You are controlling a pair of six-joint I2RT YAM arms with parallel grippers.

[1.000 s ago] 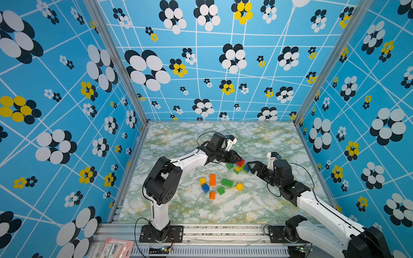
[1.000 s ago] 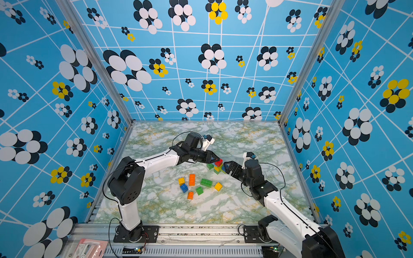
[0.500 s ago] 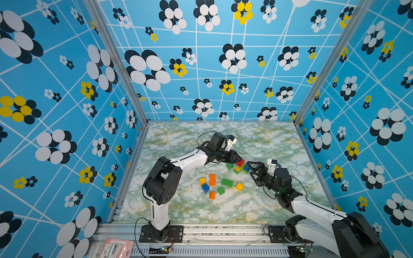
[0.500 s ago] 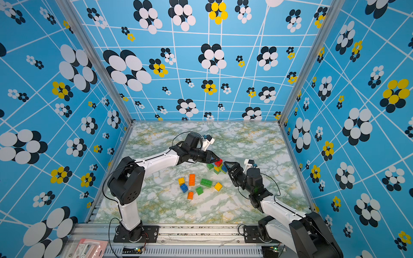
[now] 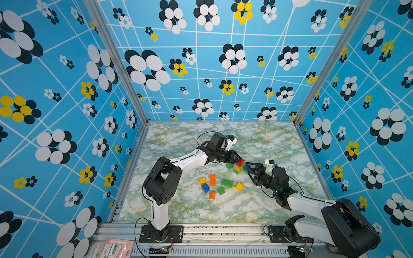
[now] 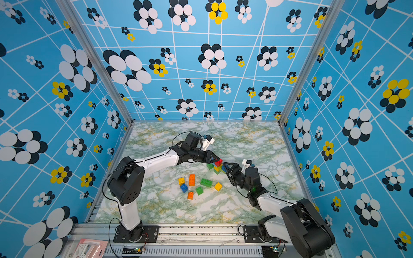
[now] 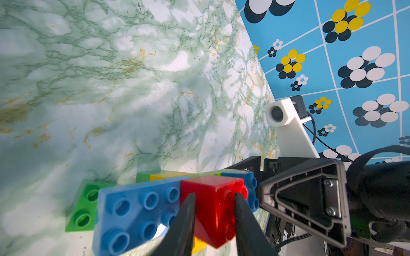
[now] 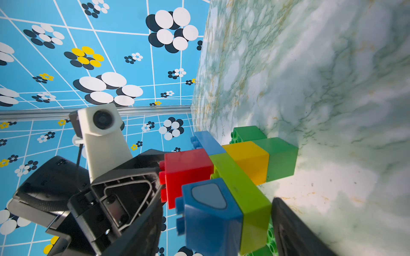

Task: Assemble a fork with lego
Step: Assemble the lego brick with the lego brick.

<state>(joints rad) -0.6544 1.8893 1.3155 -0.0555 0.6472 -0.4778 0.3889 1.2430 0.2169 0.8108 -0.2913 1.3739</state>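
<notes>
A small lego stack [image 5: 238, 167] stands on the marble table [image 5: 268, 143]: a green brick [image 8: 281, 157], a yellow brick [image 8: 246, 159], a lime oblong [image 8: 241, 195], then a red brick [image 7: 213, 212] and blue bricks [image 8: 210, 221] on top. My left gripper [image 7: 215, 196] is shut on the red brick, both fingers pressed to its sides. From the opposite side my right gripper [image 8: 218, 199] is open around the blue brick and the lime oblong's end, with a little gap at each finger. In both top views the grippers [image 5: 240, 160] [image 6: 224, 166] meet at the stack.
Several loose bricks lie nearer the front: an orange oblong [image 5: 212, 179], a green oblong [image 5: 227, 182], a yellow brick [image 5: 239, 186], a blue brick [image 5: 205, 188]. One green brick [image 5: 229, 166] sits beside the stack. Patterned walls enclose three sides.
My right arm has dropped lower and its jaws have narrowed around the stack's blue and lime end. The left gripper and the stack have stayed put.
</notes>
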